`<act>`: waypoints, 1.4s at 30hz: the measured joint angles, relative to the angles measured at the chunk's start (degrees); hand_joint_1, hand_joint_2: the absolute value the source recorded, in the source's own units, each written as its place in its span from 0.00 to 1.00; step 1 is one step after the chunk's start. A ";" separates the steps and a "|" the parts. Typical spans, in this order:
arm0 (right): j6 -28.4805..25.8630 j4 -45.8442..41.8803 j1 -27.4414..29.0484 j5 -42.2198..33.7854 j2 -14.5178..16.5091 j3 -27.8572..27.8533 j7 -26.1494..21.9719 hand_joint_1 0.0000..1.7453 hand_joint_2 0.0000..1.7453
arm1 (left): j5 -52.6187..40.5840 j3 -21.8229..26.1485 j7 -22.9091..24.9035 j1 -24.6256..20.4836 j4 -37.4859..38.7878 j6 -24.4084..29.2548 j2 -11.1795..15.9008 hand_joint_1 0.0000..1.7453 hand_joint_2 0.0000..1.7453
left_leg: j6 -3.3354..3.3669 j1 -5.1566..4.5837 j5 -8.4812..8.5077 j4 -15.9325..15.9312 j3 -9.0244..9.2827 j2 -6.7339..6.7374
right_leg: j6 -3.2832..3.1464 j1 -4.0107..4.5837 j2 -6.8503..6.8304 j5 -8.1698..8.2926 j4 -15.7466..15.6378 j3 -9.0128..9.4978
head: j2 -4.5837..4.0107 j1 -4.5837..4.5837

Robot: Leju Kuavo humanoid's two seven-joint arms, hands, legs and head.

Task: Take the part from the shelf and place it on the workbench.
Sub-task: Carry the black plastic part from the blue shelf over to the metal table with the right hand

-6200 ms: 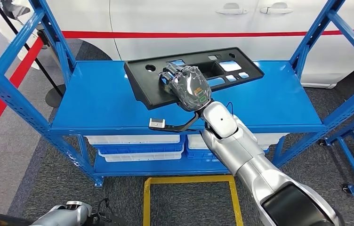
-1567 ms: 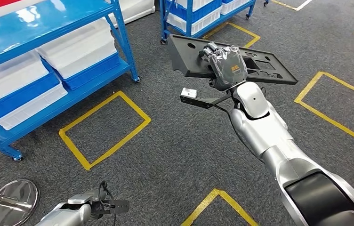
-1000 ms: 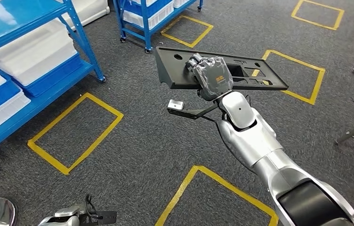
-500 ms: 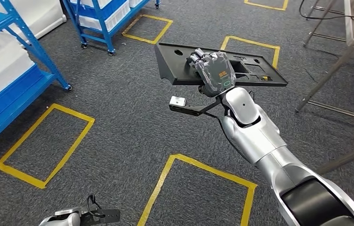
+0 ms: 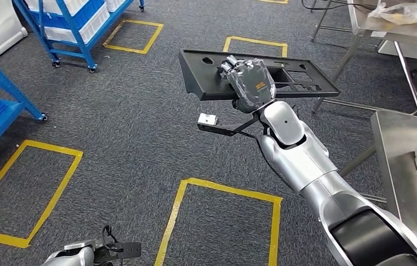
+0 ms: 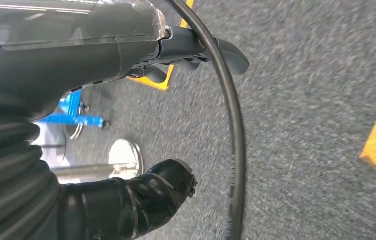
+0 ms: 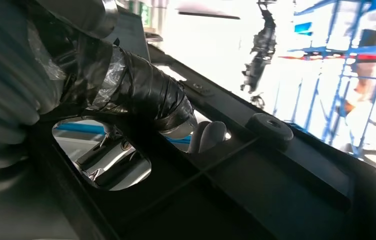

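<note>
The part is a long black plastic panel [image 5: 212, 75] with several cut-outs, held level in the air above the carpet. My right hand [image 5: 249, 83] grips it from above near its middle, fingers hooked through an opening. The right wrist view shows the panel's ribbed underside [image 7: 256, 185] with my taped thumb [image 7: 146, 95] pressed against it. My left hand [image 6: 141, 195] hangs low beside my body over the floor, holding nothing, its fingers partly curled. A steel workbench [image 5: 397, 138] stands at the right edge.
Grey carpet carries yellow taped rectangles [image 5: 223, 191]. Blue shelf racks with white bins [image 5: 79, 22] stand at the far left. A second metal table [image 5: 395, 30] with a plastic bag on it is at the upper right, its legs [image 5: 334, 72] just beyond the panel.
The whole view has swung right: the blue racks slid off to the left and the steel tables came in on the right. The panel stays in my right hand's grip.
</note>
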 joint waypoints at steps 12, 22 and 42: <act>-0.09 0.03 -0.88 -0.19 -0.10 0.03 -0.09 1.00 1.00 | 0.38 0.02 -0.81 -1.01 0.00 -1.08 -0.05 0.00 1.00 | -2.84 0.50 -6.57 9.76 -3.90 -1.08 | -3.09 0.68 0.19 6.66 -15.02 6.88 | 0.00 -0.08; 0.02 0.29 -1.44 0.24 -0.08 0.05 0.07 1.00 1.00 | 0.19 0.02 -0.81 -0.98 0.02 -0.53 0.27 0.00 1.00 | -0.46 -0.50 -0.93 2.09 -1.00 -6.16 | -2.58 1.42 7.48 7.38 -14.27 5.79 | 0.00 -0.10; 4.90 12.20 -14.53 10.81 -1.73 0.28 6.21 1.00 1.00 | -1.07 -0.08 -1.73 -0.86 0.06 -1.21 0.32 0.00 1.00 | -2.39 0.12 -4.89 7.16 -2.94 -0.13 | -2.85 0.54 -0.51 6.93 -15.03 6.44 | 0.00 -0.06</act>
